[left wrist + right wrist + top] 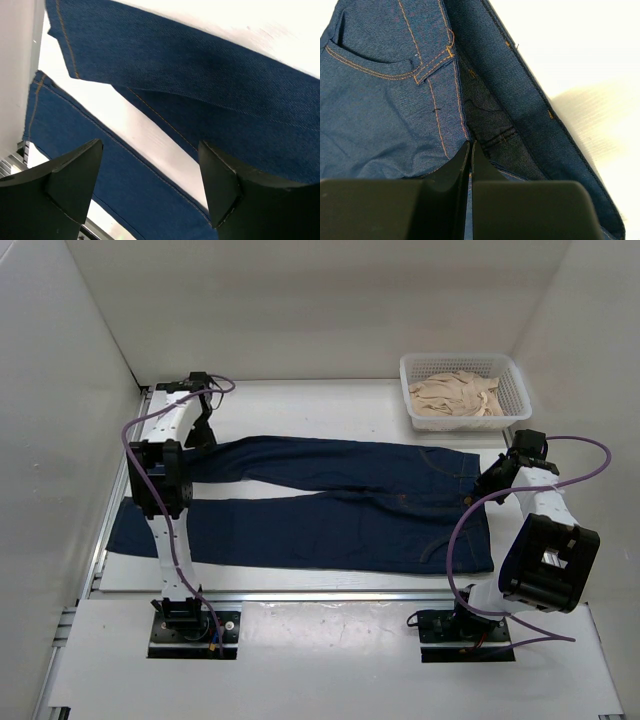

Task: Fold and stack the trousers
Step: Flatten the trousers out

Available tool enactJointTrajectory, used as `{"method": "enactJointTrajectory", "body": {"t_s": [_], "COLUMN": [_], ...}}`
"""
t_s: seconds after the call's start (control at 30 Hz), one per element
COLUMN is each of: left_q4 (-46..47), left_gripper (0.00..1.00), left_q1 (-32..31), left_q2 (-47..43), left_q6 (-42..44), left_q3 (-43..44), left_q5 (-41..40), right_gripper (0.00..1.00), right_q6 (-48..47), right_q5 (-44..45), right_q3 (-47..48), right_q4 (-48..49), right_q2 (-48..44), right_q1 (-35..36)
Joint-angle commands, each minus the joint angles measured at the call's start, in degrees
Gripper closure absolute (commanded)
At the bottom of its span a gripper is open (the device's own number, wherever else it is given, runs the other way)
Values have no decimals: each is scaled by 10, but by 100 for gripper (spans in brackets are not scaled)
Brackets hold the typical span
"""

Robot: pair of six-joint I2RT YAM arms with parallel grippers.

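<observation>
Top external: trousers (330, 515) flat across bench (300, 400) | right gripper (488, 487) clenched on waistband; left gripper (204, 432) released above far leg hem | fold starting; next, grip hem.

Left tool (150, 145) spread wide, right tool (470, 146) clamped on trousers (380, 115)
</observation>
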Motion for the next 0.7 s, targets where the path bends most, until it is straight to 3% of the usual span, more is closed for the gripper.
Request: {"method": "enactJointTrajectory", "body": {"t_s": [0.0,0.47,0.6,0.63,0.67], "left_q4": [-2,-29,-36,-42,-42], "left_gripper": [13,14,43,62,72], "left_q1": [6,-1,-1,-1,-1], "left_q2": [-5,95,130,137,152], "left_q6": [4,-17,-17,-12,-4], "left_q3": [4,58,102,124,135], "left_q5": [-22,-63,-83,-83,-75], "right_gripper": [100,100,100,100,100], "right_q6": [-11,-11,-11,-11,-11], "right_q5": [-14,-14,-14,-14,-14], "right_q3": [14,14,20,20,20], "right_q4": [9,14,14,14,14], "right_q2": [-13,-1,4,4,4], "right_q1": [2,2,2,2,2]}}
